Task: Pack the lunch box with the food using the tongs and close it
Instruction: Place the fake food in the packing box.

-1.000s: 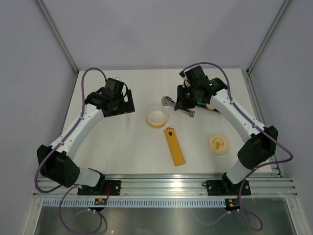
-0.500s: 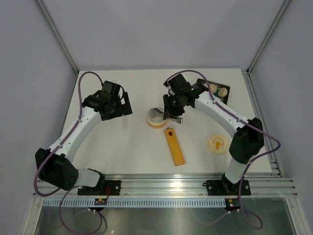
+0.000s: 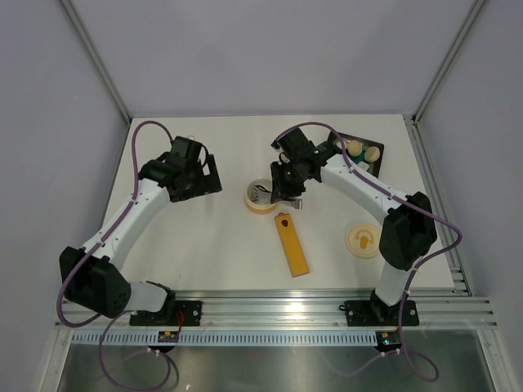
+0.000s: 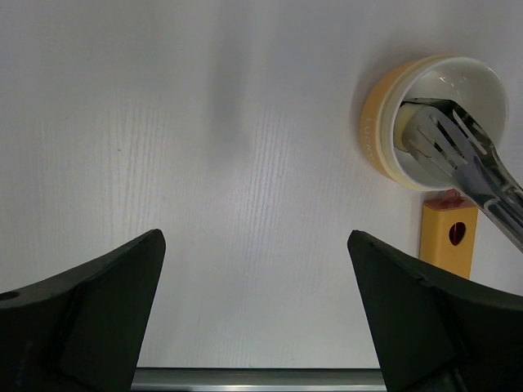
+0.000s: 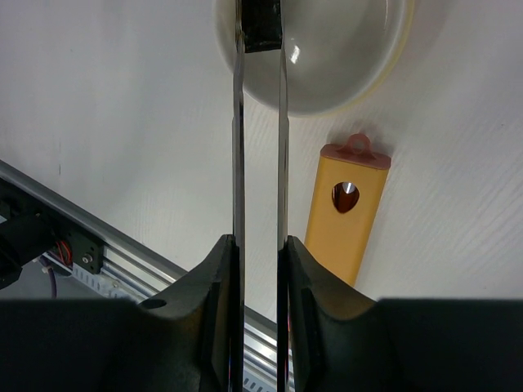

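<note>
The lunch box point(image 3: 255, 204), a cream-yellow round bowl, sits mid-table and also shows in both wrist views point(image 4: 377, 131) point(image 5: 343, 57). My right gripper point(image 3: 286, 186) point(image 5: 260, 245) is shut on the silver tongs point(image 5: 239, 131). The tong tips point(image 4: 445, 139) reach down into the bowl and pinch a dark block of food point(image 5: 261, 24). The round lid point(image 3: 364, 241) with an orange mark lies on the table to the right. My left gripper point(image 3: 196, 175) point(image 4: 255, 237) hangs open and holds nothing, left of the bowl.
A long orange-yellow bar point(image 3: 291, 243) point(image 5: 347, 212) lies just in front of the bowl. A black tray point(image 3: 374, 162) at the back right holds cream oval pieces point(image 3: 358, 149). The metal rail point(image 3: 278, 306) runs along the near edge.
My right arm has moved a little left and down with the tongs, whose tips now sit inside the bowl. The left arm has barely shifted.
</note>
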